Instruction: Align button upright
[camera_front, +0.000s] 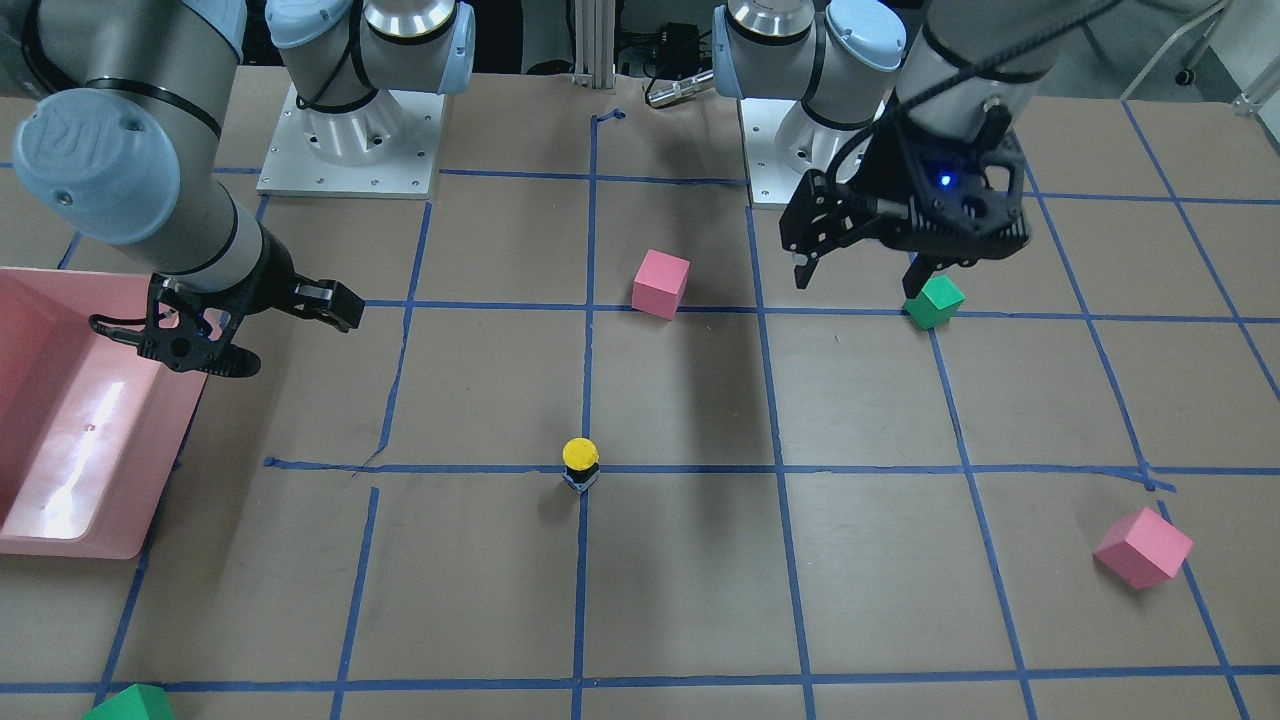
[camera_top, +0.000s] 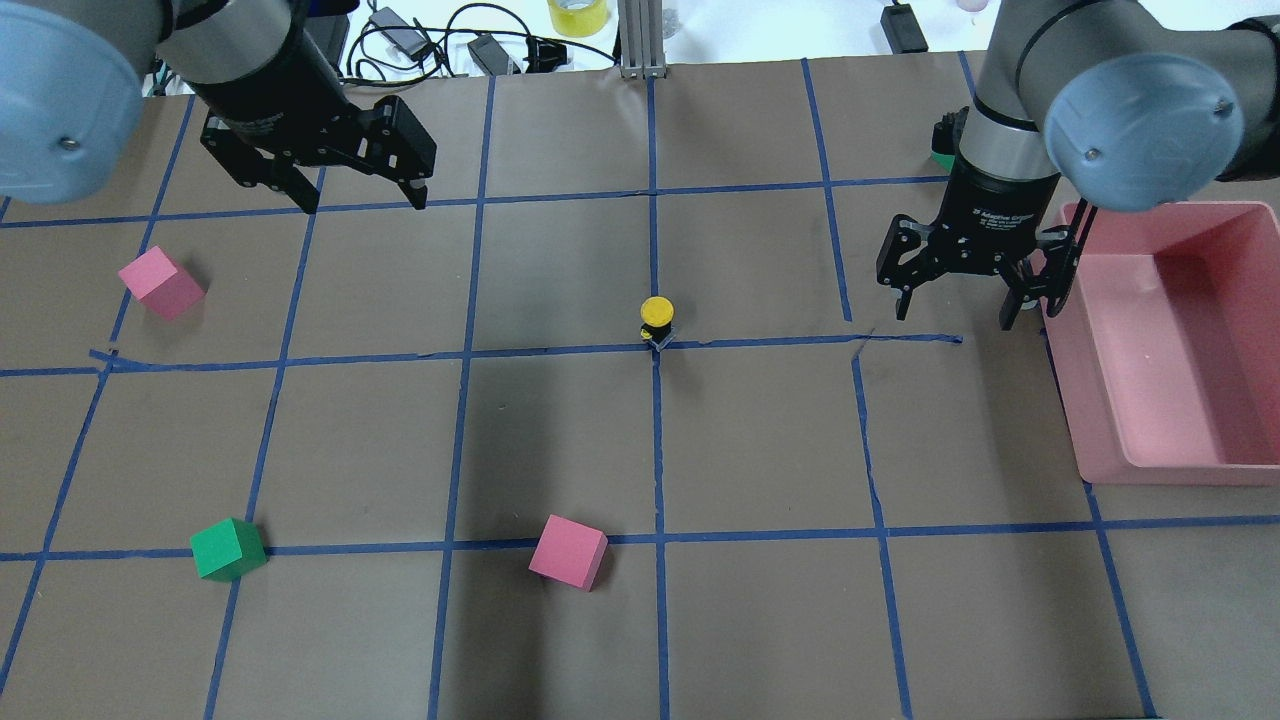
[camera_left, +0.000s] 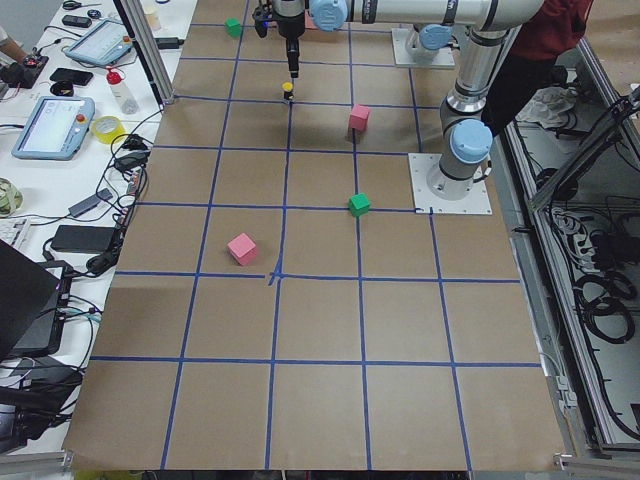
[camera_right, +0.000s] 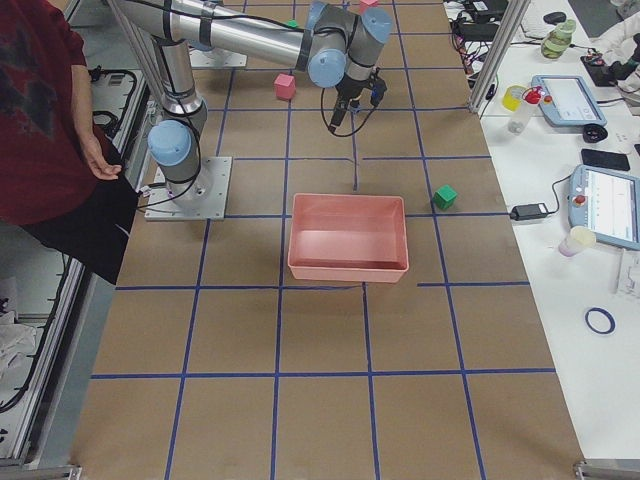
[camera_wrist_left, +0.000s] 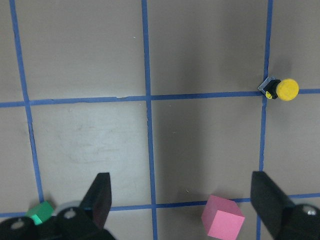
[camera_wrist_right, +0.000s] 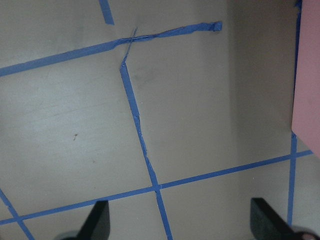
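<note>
The button (camera_front: 580, 462) has a yellow cap on a black body and a grey base. It stands upright, cap up, on a blue tape crossing at mid-table (camera_top: 656, 318). It also shows in the left wrist view (camera_wrist_left: 280, 89) and the exterior left view (camera_left: 287, 90). My left gripper (camera_top: 365, 203) is open and empty, raised above the table well to the left of the button (camera_front: 858, 283). My right gripper (camera_top: 955, 315) is open and empty, to the right of the button beside the pink bin (camera_front: 290, 340). Neither gripper touches the button.
A pink bin (camera_top: 1180, 475) stands at the right edge. Two pink cubes (camera_top: 567, 552) (camera_top: 160, 283) and a green cube (camera_top: 228, 549) lie on the brown paper. Another green cube (camera_front: 130, 703) sits at the far side behind my right arm. Blue tape lines grid the table.
</note>
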